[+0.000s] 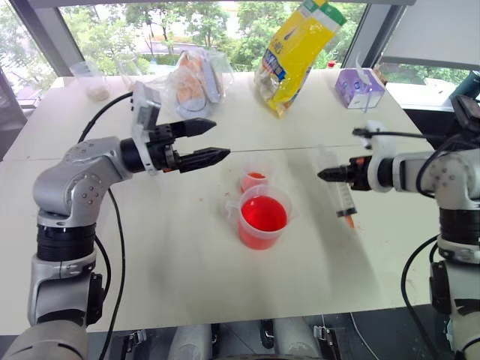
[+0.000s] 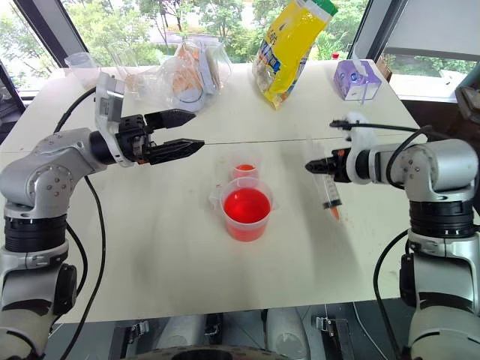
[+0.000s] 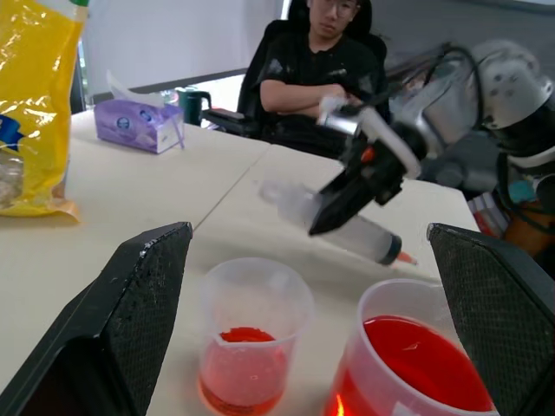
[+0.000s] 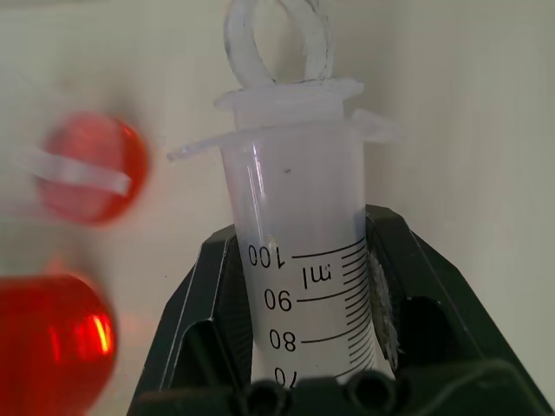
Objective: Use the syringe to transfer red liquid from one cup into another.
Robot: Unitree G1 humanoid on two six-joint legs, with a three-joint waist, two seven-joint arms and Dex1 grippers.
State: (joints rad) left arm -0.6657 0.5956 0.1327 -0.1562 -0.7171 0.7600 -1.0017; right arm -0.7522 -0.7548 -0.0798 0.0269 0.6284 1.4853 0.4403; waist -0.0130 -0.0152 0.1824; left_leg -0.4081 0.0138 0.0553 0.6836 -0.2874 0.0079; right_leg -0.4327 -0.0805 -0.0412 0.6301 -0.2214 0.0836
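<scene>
The right end effector [image 2: 310,166] is clenched on the barrel of the light, rigid, likely slippery syringe [image 2: 328,191] beside the beaker [image 2: 246,212], a sensible hold, while the left end effector [image 2: 196,130] gapes released.

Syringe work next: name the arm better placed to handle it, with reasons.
Right. Its end effector is shut on the large clear plastic syringe, beside the large spouted beaker of red liquid. The left end effector is open, holding nothing.
</scene>
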